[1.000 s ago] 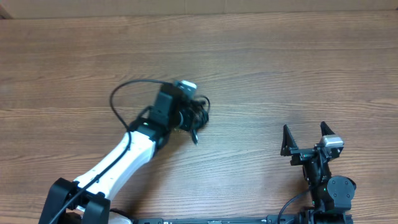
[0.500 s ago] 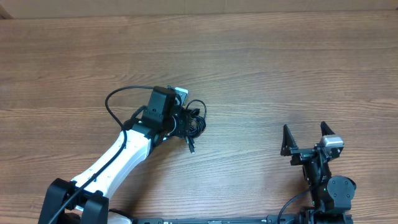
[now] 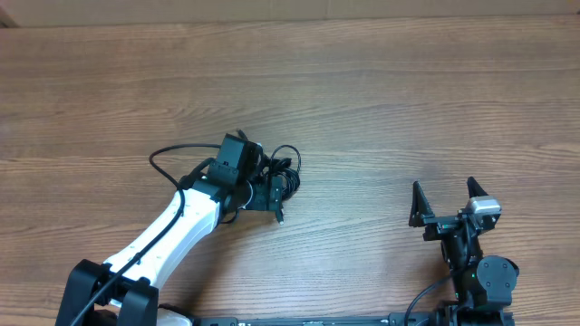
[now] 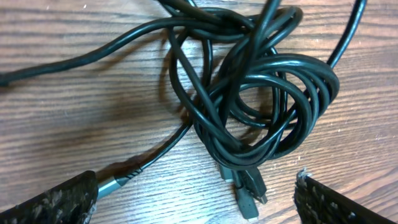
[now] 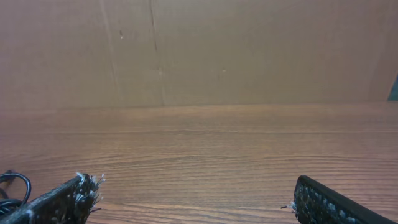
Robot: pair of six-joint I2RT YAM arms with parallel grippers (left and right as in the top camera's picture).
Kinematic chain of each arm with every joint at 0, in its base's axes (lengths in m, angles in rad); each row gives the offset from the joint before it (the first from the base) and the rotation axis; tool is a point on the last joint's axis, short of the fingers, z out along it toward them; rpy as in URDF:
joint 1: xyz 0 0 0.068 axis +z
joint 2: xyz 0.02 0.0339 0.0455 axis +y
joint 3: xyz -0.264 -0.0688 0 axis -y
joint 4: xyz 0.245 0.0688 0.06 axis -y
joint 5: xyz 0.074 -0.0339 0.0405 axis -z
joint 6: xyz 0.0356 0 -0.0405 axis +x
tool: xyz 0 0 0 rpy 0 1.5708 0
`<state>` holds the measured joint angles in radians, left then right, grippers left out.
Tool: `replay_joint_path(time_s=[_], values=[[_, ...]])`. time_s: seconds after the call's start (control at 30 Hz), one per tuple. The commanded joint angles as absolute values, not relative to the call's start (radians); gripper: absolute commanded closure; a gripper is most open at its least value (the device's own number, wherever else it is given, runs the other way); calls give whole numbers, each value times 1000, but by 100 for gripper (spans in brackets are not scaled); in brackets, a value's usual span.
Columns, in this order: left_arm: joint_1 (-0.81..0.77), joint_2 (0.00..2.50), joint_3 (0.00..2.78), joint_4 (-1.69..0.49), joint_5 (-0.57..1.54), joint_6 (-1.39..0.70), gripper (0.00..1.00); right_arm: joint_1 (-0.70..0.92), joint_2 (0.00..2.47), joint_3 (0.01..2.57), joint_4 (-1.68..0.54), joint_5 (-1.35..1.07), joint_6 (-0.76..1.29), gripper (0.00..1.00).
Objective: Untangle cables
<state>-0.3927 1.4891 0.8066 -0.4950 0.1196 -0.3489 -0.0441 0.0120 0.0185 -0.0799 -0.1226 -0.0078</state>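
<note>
The cables (image 3: 286, 174) lie in a black tangle on the wooden table left of centre. In the left wrist view they form a knotted coil (image 4: 219, 144), with two dark plug ends (image 4: 250, 190) at its lower edge and a silver-tipped plug (image 4: 111, 182) to the left. My left gripper (image 3: 270, 187) hovers over the tangle's left side, open; its fingertips (image 4: 62, 200) hold nothing, and the left gripper (image 4: 196, 202) shows the coil between them. My right gripper (image 3: 443, 195) stands open and empty near the front right, far from the cables. A small cord loop (image 5: 13, 184) shows at the left edge.
The wooden table (image 3: 408, 91) stretches bare around the tangle. A brown cardboard wall (image 5: 199, 50) stands along the far edge. The left arm's own thick black wire (image 3: 168, 154) arcs out to the left of its wrist.
My left gripper has opened and let go of the cable bundle, and has drawn back slightly to the left. The tangle now rests on the table. The right arm has not moved.
</note>
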Motion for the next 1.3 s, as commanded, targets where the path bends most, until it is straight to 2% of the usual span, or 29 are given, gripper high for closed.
replay_joint_path(time_s=[0.0,0.3,0.33,0.37,0.47,0.5,0.57,0.6,0.67,0.8,0.87,1.0,1.13,1.27], values=[[-393,1491,815,-493,154,-497,0,-39,3,8,-76,-113,-7,0],[-393,1491,815,-479,263,-513,0,-39,3,8,-76,-113,-7,0],[-393,1491,815,-482,261,-527,8,-39,3,8,-76,-113,-7,0],[-393,1492,815,-483,258,-545,11,-39,3,8,-76,-113,-7,0],[-393,1494,815,-501,243,-695,8,-39,3,8,-76,-113,-7,0],[-395,1496,815,-529,227,-825,16,-39,3,8,-76,-113,-7,0],[-400,1498,815,-532,209,-889,34,-39,3,8,-76,-113,-7,0],[-404,1499,815,-531,190,-921,38,-39,3,8,-76,-113,-7,0],[-415,1499,815,-531,145,-974,38,-39,3,8,-76,-113,-7,0],[-443,1499,815,-517,88,-1011,32,-39,3,8,-76,-113,-7,0],[-456,1499,815,-498,74,-1010,33,-39,3,8,-76,-113,-7,0],[-486,1499,815,-479,15,-1034,49,-39,3,8,-76,-113,-7,0],[-515,1510,815,-485,-76,-1095,49,-39,3,8,-76,-113,-7,0],[-546,1544,815,-470,-78,-1165,47,-39,3,8,-76,-113,-7,0]])
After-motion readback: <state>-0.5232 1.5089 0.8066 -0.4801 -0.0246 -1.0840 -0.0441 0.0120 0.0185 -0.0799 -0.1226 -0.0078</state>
